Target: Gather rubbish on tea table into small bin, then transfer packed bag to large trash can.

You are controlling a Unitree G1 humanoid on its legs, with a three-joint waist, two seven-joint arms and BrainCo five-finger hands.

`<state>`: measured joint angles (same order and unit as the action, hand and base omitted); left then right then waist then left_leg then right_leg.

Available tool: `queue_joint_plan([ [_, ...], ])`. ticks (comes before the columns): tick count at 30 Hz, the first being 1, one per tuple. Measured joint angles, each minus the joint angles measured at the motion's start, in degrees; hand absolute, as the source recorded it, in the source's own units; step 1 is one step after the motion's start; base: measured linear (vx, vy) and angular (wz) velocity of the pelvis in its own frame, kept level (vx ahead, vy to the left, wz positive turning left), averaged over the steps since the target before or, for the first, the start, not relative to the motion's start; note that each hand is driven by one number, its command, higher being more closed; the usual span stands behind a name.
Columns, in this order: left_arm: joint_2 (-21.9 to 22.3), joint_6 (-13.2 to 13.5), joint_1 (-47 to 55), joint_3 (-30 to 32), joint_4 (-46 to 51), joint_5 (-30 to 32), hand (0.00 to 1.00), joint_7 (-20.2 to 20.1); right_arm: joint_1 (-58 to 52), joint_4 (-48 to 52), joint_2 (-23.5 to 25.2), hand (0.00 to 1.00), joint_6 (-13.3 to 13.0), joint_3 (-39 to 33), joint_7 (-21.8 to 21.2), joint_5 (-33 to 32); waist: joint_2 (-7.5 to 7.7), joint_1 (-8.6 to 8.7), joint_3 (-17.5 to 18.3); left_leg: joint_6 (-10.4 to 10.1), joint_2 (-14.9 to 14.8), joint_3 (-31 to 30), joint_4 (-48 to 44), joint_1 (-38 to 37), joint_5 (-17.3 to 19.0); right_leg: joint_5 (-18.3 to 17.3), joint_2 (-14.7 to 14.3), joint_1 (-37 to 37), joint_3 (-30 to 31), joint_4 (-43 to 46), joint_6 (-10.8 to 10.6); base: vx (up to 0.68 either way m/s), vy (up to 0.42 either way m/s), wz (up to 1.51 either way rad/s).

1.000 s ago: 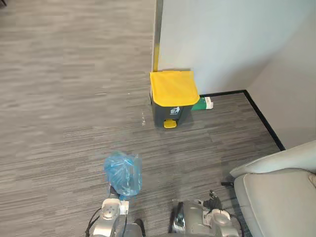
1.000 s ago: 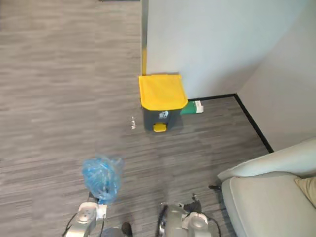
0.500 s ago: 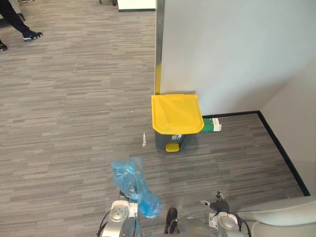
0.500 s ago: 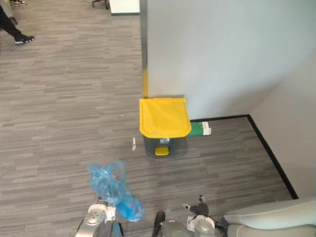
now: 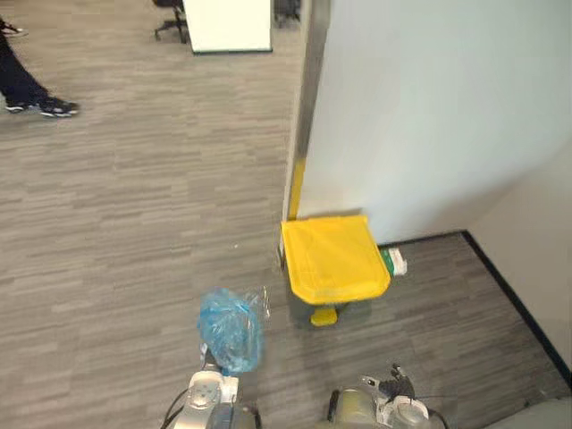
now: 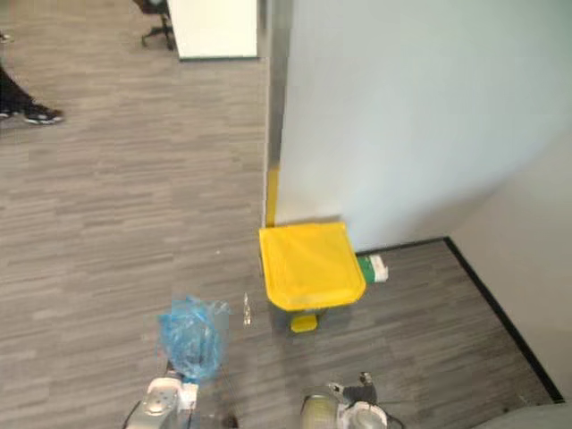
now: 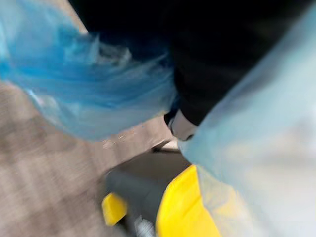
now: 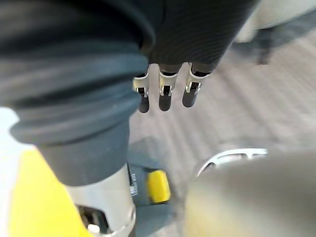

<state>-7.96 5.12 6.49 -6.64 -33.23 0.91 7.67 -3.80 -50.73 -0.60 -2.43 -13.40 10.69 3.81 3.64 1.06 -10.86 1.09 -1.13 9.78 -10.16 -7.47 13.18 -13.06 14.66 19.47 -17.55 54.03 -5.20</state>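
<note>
Closing on trash can [image 5: 334,259], nearer than a second ago, ahead and right of left hand [image 7: 212,64], lid [image 5: 332,257] shut. Carrying blue bag [image 5: 231,327] at left hand; hold hidden by plastic, cannot tell. Dangling right hand [image 8: 165,96], fingers slack. Needing lid raised first, bag steadied over opening.

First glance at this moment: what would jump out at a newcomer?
The grey pedal bin with its bright yellow lid, shut, stands against the corner of the white wall at mid-frame. Next comes the crumpled blue plastic bag at the robot's left hand, to the left of the bin. A person's dark-shoed legs show far off at upper left.
</note>
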Motion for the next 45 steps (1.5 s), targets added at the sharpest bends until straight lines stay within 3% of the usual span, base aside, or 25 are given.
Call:
queue_joint_plan([
  [3,-0.5,0.0,-2.0,0.3,0.0,0.0,1.0,0.0,2.0,-0.1,-0.4,0.0,-0.4,0.0,0.0,-0.1,-0.1,0.35,-2.9,-0.5,-1.0,-1.2,-0.5,-3.7,1.6,3.7,-4.0,2.4,-2.3,-23.7,1.4,0.42,-0.052,0.45],
  [5,-0.4,0.2,-2.1,0.8,-0.2,0.0,1.0,0.0,2.0,-1.1,-0.7,0.0,-0.1,0.0,0.1,0.0,0.71,0.77,-3.7,-2.3,-1.5,-1.5,-3.1,-5.7,5.1,9.5,-6.0,-1.5,-2.0,-37.5,2.9,0.5,-0.123,0.36],
  [6,-0.6,0.4,-2.3,1.3,-0.6,0.1,1.0,0.1,2.9,-2.6,-1.1,0.0,0.2,0.1,0.1,0.1,0.68,-0.42,-4.0,-2.9,-2.1,-1.6,-5.1,-6.3,7.1,13.7,-7.2,-4.1,-1.6,-40.8,4.7,0.53,-0.106,-0.13],
  [7,-0.6,0.4,-2.8,1.3,-1.4,0.1,1.0,0.2,4.4,-3.3,-1.1,0.0,0.4,0.0,0.0,0.0,-0.47,-0.71,-5.6,-3.0,-3.3,-1.7,-8.3,-5.0,8.4,12.1,-8.0,-4.3,-1.2,-38.4,5.3,0.44,-0.066,-0.29],
  [9,0.1,0.5,-3.5,0.1,-2.7,0.1,1.0,-0.2,5.4,-3.3,-1.9,0.0,0.6,-2.1,-0.1,0.0,-0.24,-0.2,-8.7,-2.6,-3.4,-2.1,-14.7,-5.1,10.9,4.6,-5.3,-4.1,0.3,-25.0,8.6,0.35,-0.041,-0.07],
  [10,0.1,0.6,-3.6,-0.1,-2.9,0.2,1.0,-0.3,5.2,-3.3,-1.9,0.0,0.7,-2.1,-0.2,0.1,-0.09,-0.25,-8.6,-2.7,-3.5,-2.2,-15.7,-4.9,11.2,3.8,-5.1,-3.9,0.9,-23.6,8.8,0.16,-0.029,0.13],
  [12,0.9,0.8,-5.1,-0.1,-3.6,0.1,1.0,-0.3,4.3,-3.9,-2.2,0.0,1.2,-2.0,-0.7,0.0,0.52,-0.67,-8.0,-3.4,-3.3,-2.4,-20.4,-2.2,11.3,-0.6,-4.9,-0.8,2.6,-19.3,4.3,0.1,-0.027,0.0],
  [14,0.2,0.7,-6.5,0.1,-5.0,0.1,1.0,-0.4,4.8,-3.6,-2.3,0.0,1.5,-2.0,-0.7,-0.2,0.17,-1.27,-8.1,-3.5,-5.0,-2.3,-24.8,1.7,11.3,1.8,-6.0,-1.1,1.3,-23.2,4.4,0.17,0.038,-0.2],
  [16,0.6,0.7,-6.3,0.0,-5.9,0.1,1.0,-0.5,4.1,-3.5,-2.3,0.0,1.8,-2.3,-0.6,-0.8,-0.5,-0.38,-8.1,-3.6,-5.5,-2.2,-24.3,1.3,11.2,1.8,-6.5,-2.1,0.6,-24.2,4.5,0.17,0.054,0.04],
  [18,1.9,0.7,-5.9,0.0,-5.9,0.1,1.0,-0.5,2.5,-1.6,-2.2,0.0,1.9,-2.8,-0.5,-1.6,-1.39,-0.3,-7.6,-5.0,-6.2,-1.4,-24.3,1.2,10.4,2.4,-6.9,-3.6,0.1,-26.5,5.2,0.15,0.062,0.07],
  [21,3.0,0.7,-5.8,0.1,-5.6,0.1,1.0,-0.5,1.3,-0.4,-1.7,0.0,1.9,-3.4,-0.4,-1.6,-2.2,-0.3,-6.4,-9.1,-7.1,-0.6,-30.6,4.0,8.0,4.7,-7.4,-5.5,-0.4,-31.1,7.0,0.09,0.103,0.04],
  [22,2.5,0.8,-5.0,0.5,-4.1,0.1,1.0,-0.4,1.4,0.1,-0.4,0.0,1.9,-3.5,-0.3,-1.7,-1.14,-1.22,-5.8,-5.6,-9.2,0.3,-36.4,10.5,11.2,6.4,-6.4,-5.6,0.4,-33.2,7.3,-0.02,0.129,-0.01],
  [23,2.0,0.8,-4.8,0.6,-2.7,0.1,1.0,-0.4,1.3,0.2,0.1,0.0,1.8,-3.9,0.0,-2.1,-1.4,-0.92,-5.2,-5.8,-12.7,2.1,-26.6,10.9,10.4,6.5,-6.6,-5.2,-0.3,-32.8,6.4,-0.01,0.125,-0.05],
  [24,2.1,0.8,-4.7,0.5,-2.1,0.1,1.0,-0.4,1.5,0.3,0.1,0.0,1.5,-3.9,0.0,-2.2,-1.19,-1.36,-5.2,-7.6,-11.7,2.1,-23.9,9.4,11.6,5.8,-6.3,-4.2,-0.1,-31.2,4.9,0.0,0.12,0.04],
  [26,-0.1,0.7,-4.4,1.1,-2.2,0.1,1.0,-0.2,1.9,0.3,1.0,0.0,1.4,-1.7,-0.6,-4.6,0.01,-2.03,-4.8,-7.3,-10.0,2.5,-22.7,9.7,12.0,6.1,-4.6,-2.5,0.6,-31.1,0.9,-0.03,0.145,-0.03],
  [29,-1.1,0.7,-4.5,1.2,-1.5,0.1,1.0,-0.4,4.0,0.8,0.4,0.0,1.0,4.3,-2.3,-6.5,-0.46,-2.33,-4.9,-7.3,-8.8,2.3,-22.7,11.2,12.0,7.2,-3.4,-2.0,0.5,-32.1,-0.6,-0.02,0.086,0.0],
  [31,-1.0,0.7,-5.2,1.1,-0.2,0.0,1.0,-0.6,6.0,2.9,0.1,0.0,0.9,7.3,-2.9,-8.2,-0.75,-2.47,-5.2,-7.0,-7.8,2.1,-22.2,12.7,11.8,7.1,-2.1,0.0,0.5,-30.7,-0.6,-0.02,0.027,0.12],
  [35,-0.1,1.0,-6.3,1.2,3.5,-0.7,1.0,-0.5,14.1,7.8,-2.2,0.0,0.0,12.0,-3.4,-10.9,-2.95,-2.63,-7.1,-6.4,-6.1,2.0,-21.6,13.5,10.0,7.1,-0.1,0.8,0.3,-29.8,-0.5,-0.04,-0.015,0.17],
  [38,-0.2,2.2,-6.3,1.2,6.7,-1.2,1.0,-0.2,21.9,10.6,-4.9,0.0,-2.2,11.8,-2.0,-11.2,-2.98,-3.16,-7.5,-6.0,-5.8,1.8,-20.8,15.3,9.2,7.8,0.2,2.3,-0.3,-30.2,0.5,-0.07,-0.036,0.13],
  [41,-0.2,3.4,-6.4,1.0,8.5,-1.7,1.0,-0.2,27.1,11.0,-8.1,0.0,-2.4,11.2,0.7,-11.1,-2.89,-3.46,-8.7,-5.9,-5.8,1.5,-20.8,17.2,8.6,9.0,0.1,3.5,-0.7,-31.1,1.9,-0.08,-0.044,0.09],
  [45,-0.4,3.7,-6.3,0.4,9.5,-3.3,1.0,-0.2,31.0,10.8,-12.8,0.0,-1.8,11.1,2.3,-11.0,-3.2,-3.51,-9.8,-5.9,-6.3,1.7,-21.1,17.7,8.4,11.0,-0.8,3.4,-0.4,-33.1,1.6,-0.09,-0.029,-0.09],
])
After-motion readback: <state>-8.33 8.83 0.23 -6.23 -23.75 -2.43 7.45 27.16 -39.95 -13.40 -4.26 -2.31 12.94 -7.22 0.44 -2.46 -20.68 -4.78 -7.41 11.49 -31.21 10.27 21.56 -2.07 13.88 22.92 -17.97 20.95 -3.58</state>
